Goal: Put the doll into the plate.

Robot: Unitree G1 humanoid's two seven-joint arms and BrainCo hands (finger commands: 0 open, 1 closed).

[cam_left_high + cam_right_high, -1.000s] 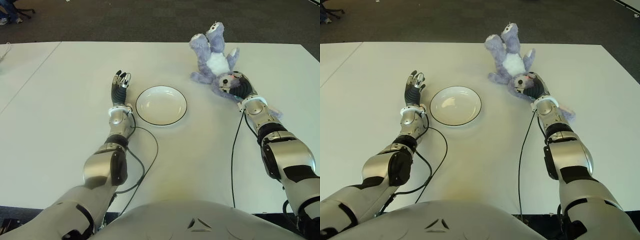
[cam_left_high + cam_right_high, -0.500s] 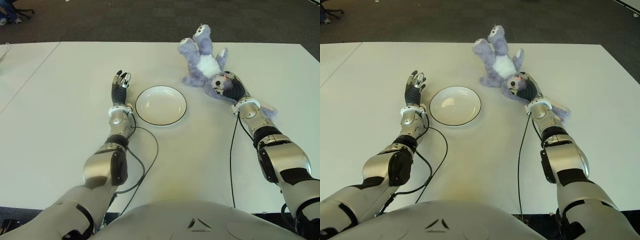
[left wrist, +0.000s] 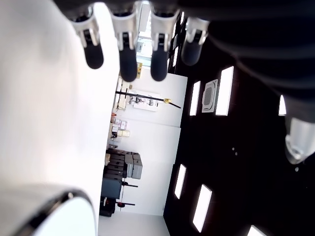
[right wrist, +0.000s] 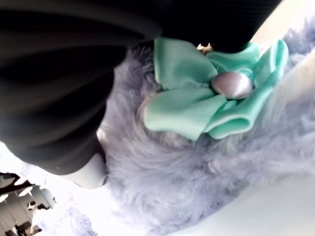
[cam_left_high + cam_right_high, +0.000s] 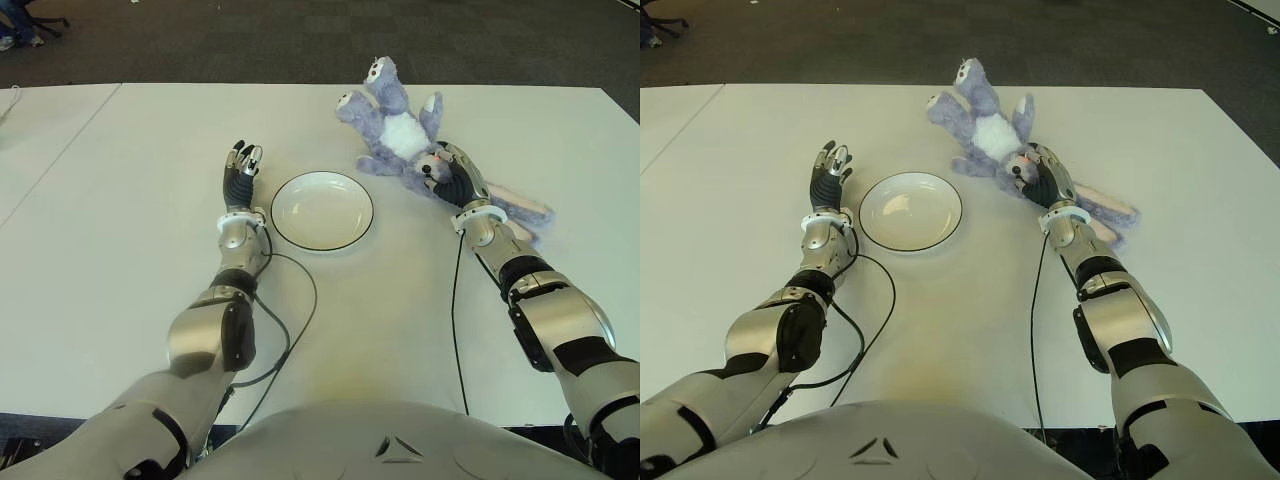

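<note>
Since the doll (image 5: 400, 130) is plush — light, soft, floppy — the right hand (image 5: 452, 178) closed on its head looks a fair hold; it lies on the desk (image 5: 120, 250), right of the plate (image 5: 322, 211). Left hand (image 5: 240, 172) beside the plate's left, fingers extended, empty.

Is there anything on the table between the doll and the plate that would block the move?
Nothing visible. The right hand grips the doll, and only bare table separates it from the empty plate. The left hand shows beyond the plate's left side.
</note>
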